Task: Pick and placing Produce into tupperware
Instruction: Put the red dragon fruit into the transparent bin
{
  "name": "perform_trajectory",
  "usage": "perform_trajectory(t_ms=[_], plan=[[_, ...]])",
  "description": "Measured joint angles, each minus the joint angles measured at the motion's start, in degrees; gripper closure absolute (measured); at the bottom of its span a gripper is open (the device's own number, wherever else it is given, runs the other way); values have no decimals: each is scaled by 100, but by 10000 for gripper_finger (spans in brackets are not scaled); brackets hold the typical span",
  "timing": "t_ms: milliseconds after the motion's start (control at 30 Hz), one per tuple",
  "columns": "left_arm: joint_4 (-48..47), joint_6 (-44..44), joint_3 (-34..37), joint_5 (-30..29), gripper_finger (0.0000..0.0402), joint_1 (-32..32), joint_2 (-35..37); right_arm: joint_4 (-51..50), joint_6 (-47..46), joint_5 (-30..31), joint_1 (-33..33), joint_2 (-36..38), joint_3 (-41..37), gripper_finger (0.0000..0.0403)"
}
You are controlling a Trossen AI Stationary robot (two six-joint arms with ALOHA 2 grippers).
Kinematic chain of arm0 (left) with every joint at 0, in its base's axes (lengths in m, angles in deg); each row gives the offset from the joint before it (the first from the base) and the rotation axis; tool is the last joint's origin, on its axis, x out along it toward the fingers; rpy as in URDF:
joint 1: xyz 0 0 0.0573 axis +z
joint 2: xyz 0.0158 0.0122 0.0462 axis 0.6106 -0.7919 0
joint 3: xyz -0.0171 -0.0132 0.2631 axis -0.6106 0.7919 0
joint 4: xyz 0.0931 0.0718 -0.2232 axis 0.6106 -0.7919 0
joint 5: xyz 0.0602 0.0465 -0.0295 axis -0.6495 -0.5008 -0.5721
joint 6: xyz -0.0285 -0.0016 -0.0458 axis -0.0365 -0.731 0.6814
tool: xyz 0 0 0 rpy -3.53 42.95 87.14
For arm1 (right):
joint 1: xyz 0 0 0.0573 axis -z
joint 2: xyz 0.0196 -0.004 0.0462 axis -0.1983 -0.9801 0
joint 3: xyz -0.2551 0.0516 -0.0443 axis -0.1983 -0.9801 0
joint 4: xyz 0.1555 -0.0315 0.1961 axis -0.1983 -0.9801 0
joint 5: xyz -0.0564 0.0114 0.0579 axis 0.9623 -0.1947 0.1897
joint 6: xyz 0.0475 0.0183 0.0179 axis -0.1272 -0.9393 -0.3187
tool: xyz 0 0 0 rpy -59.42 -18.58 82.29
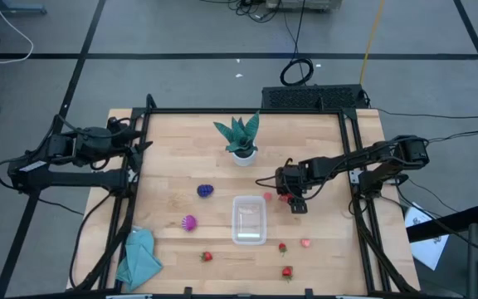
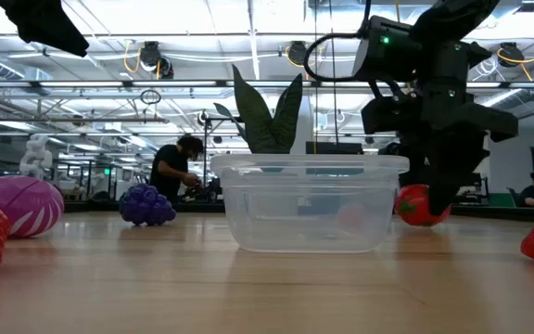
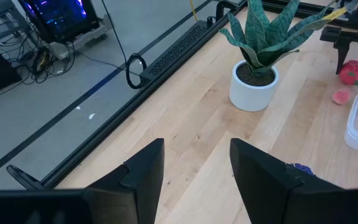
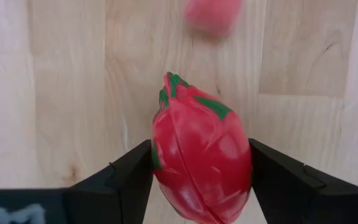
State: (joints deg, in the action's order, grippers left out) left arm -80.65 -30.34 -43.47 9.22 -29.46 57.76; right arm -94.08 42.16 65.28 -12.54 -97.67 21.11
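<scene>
The tupperware, clear and rectangular, sits mid-table; in the low view a pale shape shows through its wall. My right gripper is just right of it, shut on a red fruit with green scales. A pale pink piece lies beside them. The purple fruit and the magenta fruit rest left of the tupperware. Several small red strawberries lie near the table's near edge. My left gripper is open at the table's far left side, touching nothing. My right gripper pinches the red fruit between its two fingers, which sit on the opposite sides of its wide body. The fingers come from above, pointing down. In the low view the fruit sits about at table level; I cannot tell whether it is lifted.
A green plant in a white pot stands at the table's far middle. A teal cloth lies at the near left corner. A black frame rail runs along the table's edges. People show in the room beyond.
</scene>
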Motion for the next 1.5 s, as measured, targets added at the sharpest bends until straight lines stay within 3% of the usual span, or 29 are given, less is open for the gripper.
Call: perform_trajectory(t_ms=[467, 800, 1100, 1400, 1500], plan=[[-2, 2, 0, 0, 215, 1, -54, -796, -231, -18, -65, 137, 1017, 173], [-4, -31, 2, 6, 215, 2, -266, -677, -716, -46, -666, 181, 1767, 168], [-4, -70, 2, 7, 215, 1, -603, 694, -1158, -53, -1334, 181, 1847, 168], [-4, -122, 2, 7, 215, 1, -667, 1932, -1149, -48, -1363, -6, 1843, 167], [-4, -157, 2, 7, 215, 0, -658, 1890, -864, 7, -1364, -8, 2021, 167]])
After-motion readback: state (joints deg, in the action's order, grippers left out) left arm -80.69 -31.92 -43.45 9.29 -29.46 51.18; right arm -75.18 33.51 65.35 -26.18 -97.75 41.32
